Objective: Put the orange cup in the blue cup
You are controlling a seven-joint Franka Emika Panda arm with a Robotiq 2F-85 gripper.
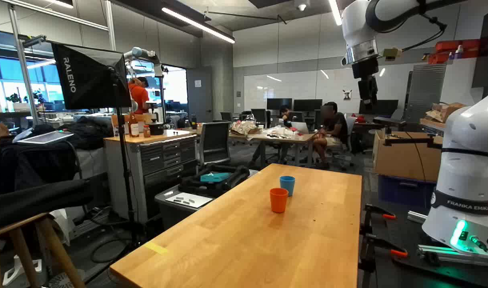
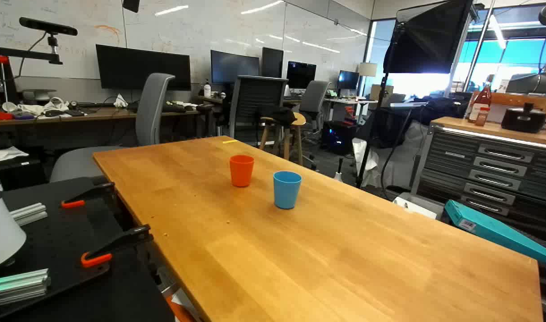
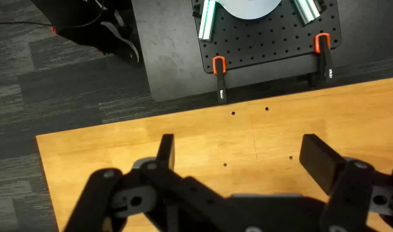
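Observation:
The orange cup [image 1: 279, 201] stands upright on the wooden table, and it also shows in an exterior view [image 2: 241, 171]. The blue cup [image 1: 288, 185] stands upright close to it and also shows in an exterior view [image 2: 287, 191]. The cups are apart, with a small gap between them; from one angle the orange cup hides part of the blue cup. My gripper [image 1: 368, 96] hangs high above the table, well away from both cups. In the wrist view my gripper [image 3: 238, 138] is open with nothing between its fingers. Neither cup shows in the wrist view.
The wooden table [image 2: 367, 264] has small holes near the robot's side. Black clamps with orange tips [image 3: 220, 77] stand along the edge of the robot's base plate [image 3: 257, 48]. A piece of yellow tape [image 1: 157, 248] lies on the table's far end.

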